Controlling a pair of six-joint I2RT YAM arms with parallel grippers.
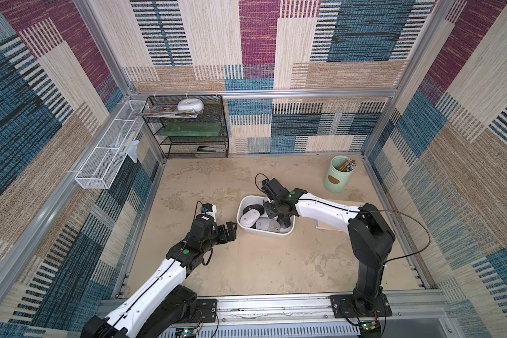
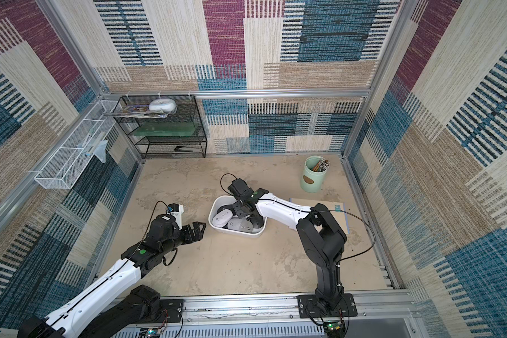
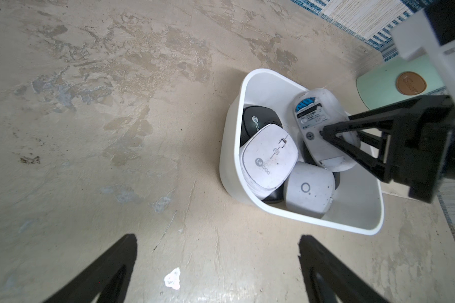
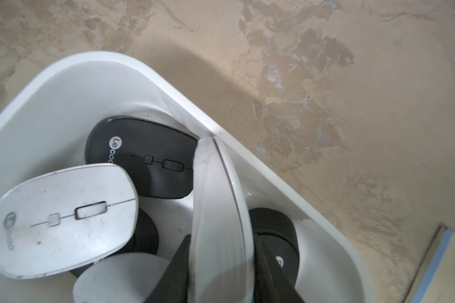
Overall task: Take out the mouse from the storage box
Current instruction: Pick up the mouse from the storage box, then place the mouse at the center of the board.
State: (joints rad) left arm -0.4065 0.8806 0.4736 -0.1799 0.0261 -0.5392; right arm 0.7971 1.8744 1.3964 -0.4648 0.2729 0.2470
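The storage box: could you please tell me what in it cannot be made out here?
Top views: the right arm covers part of the storage box, hiding where the right gripper meets the gripped mouse.
Left wrist view: a dark shape lies buried under the white mouse; unidentifiable.
Right wrist view: the bottom edge cuts off the grey mouse.
Gripped mouse's label: too small to read.

- Soft, even light filled both top views; shadows on the worktop [image 1: 261,263] were faint.
- Walls bowed at those views' edges.
- In the right wrist view a broad soft shadow lay beyond the box [image 4: 50,91]; the nearest mouse [image 4: 218,210] was blurred.
- Pale glare marked the worktop in the left wrist view.
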